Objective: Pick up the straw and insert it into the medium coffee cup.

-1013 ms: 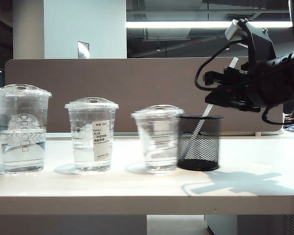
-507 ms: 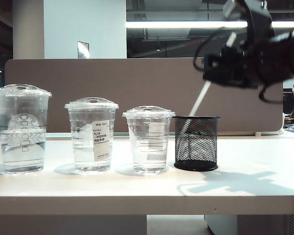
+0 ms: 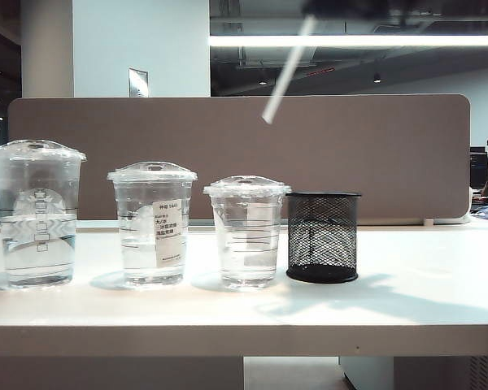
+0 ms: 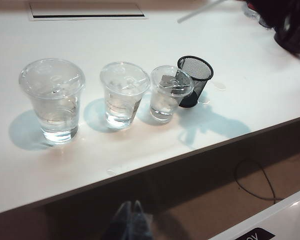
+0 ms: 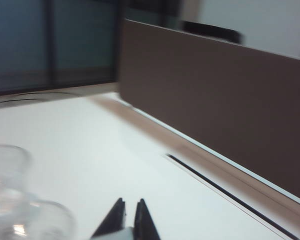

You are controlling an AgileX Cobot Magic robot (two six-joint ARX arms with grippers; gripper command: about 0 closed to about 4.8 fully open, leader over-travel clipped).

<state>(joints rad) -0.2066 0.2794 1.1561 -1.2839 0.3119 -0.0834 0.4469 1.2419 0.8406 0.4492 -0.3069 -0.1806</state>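
Lifted clear of the mesh holder, the straw is now held high by the right gripper, jaws narrowed around it, above the small coffee cup. The left gripper is shut.

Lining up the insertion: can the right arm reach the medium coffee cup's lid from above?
Probably yes. The right gripper holds the straw high above the table, and nothing stands over the medium coffee cup. The left gripper hangs beyond the front edge.

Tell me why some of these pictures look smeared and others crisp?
Exterior view: the cups are sharp, but the straw is a blurred streak, moving fast. Right wrist view: everything is soft, the right gripper less so. Left wrist view: sharp, with distinct cup shadows.
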